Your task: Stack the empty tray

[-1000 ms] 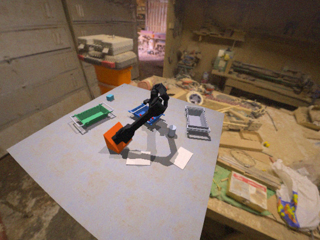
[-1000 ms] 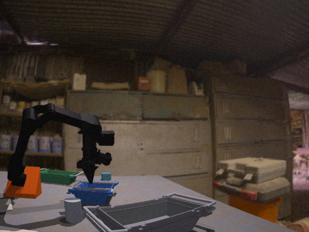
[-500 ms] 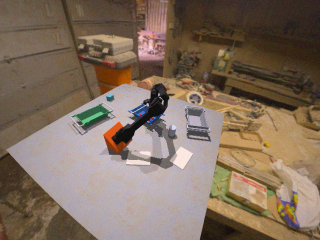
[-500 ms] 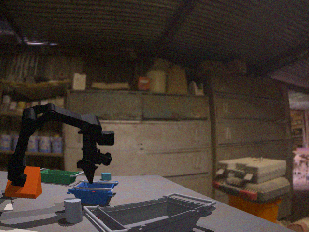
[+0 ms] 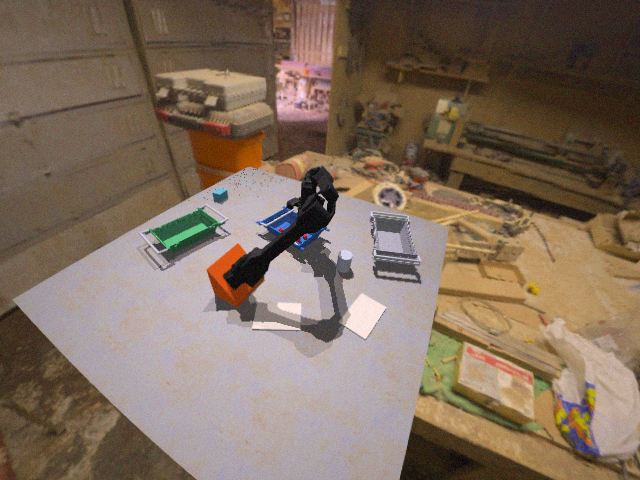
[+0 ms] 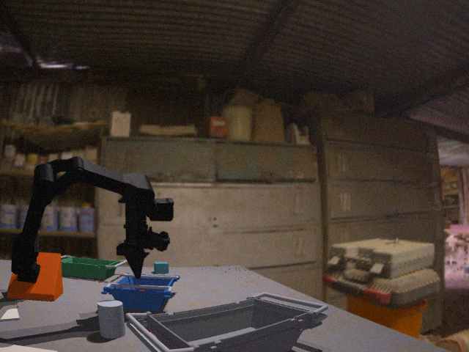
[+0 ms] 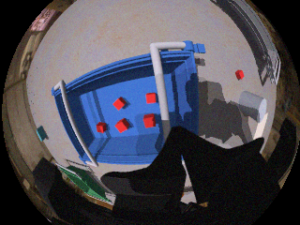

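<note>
The blue tray (image 5: 281, 212) (image 6: 143, 301) (image 7: 105, 66) holds several red blocks. One wire bar (image 6: 146, 287) (image 7: 160, 84) lies in across its top, well inside one end. The other bar (image 6: 159, 277) (image 7: 73, 122) crosses just inside the far end; its exact tilt is unclear. An empty green tray (image 5: 196, 240) (image 6: 89, 268) (image 7: 84, 184) and an empty grey tray (image 5: 375, 242) (image 6: 246, 335) stand apart, with bars at their ends. My gripper (image 6: 138, 276) (image 7: 175, 130) is shut and empty, pointing down at the blue tray's top, close to the first bar. In the top view its tips are hidden.
A pale grey cylinder (image 5: 344, 261) (image 6: 111, 319) (image 7: 253, 106) stands between the blue and grey trays. A loose red block (image 7: 240, 74) lies near it. A teal cube (image 5: 220, 194) (image 6: 160, 267) (image 7: 41, 133) is at the back. Two white cards (image 5: 276, 323) (image 5: 364, 315) lie near the orange base (image 5: 222, 268).
</note>
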Available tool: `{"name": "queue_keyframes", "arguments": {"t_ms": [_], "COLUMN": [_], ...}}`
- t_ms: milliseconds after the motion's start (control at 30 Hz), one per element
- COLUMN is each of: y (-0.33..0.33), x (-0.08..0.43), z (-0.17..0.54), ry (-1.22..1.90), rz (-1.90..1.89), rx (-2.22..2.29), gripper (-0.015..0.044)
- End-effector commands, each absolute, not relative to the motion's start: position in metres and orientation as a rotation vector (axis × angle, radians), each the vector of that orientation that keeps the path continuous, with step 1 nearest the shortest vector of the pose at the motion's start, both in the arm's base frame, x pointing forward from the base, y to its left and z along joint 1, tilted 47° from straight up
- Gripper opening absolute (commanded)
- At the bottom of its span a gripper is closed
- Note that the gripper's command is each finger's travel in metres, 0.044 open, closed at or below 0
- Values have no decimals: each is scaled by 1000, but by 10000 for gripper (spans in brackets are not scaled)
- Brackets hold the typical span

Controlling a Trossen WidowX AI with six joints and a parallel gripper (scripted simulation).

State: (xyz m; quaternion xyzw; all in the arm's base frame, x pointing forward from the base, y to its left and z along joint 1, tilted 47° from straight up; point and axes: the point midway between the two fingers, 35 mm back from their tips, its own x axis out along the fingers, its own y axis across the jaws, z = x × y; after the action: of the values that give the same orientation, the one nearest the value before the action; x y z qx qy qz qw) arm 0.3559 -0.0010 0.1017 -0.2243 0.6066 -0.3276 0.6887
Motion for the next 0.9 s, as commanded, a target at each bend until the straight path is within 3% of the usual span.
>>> {"name": "queue_keyframes", "arguments": {"t_ms": [0,433,867], "y": [-1,-1,15], "x": [356,356,355], "z": [102,102,102], "ry": [1357,1357,1368], "rz": [-733,-733,-729], "rx": [-502,-502,-500], "gripper": [0,0,341]}}
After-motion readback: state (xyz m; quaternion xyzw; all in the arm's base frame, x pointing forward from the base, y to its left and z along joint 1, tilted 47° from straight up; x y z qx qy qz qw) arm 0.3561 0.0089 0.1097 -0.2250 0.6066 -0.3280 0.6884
